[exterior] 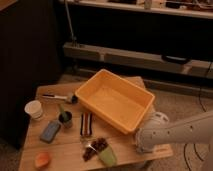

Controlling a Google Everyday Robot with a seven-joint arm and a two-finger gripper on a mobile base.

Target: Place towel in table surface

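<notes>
No towel shows plainly in the camera view; it may be hidden by the arm or the bin. My white arm reaches in from the lower right. Its rounded end with the gripper [146,140] sits low over the wooden table's [65,150] front right corner, just in front of the orange bin [116,101]. The gripper's underside is hidden.
On the table's left half are a white cup [34,109], a brush [59,97], a dark green cup [65,118], a striped black item [86,124], a blue-grey flat pad [50,131], an orange item [42,159], a brown snack [96,146] and a green item [106,157]. A dark shelf unit stands behind.
</notes>
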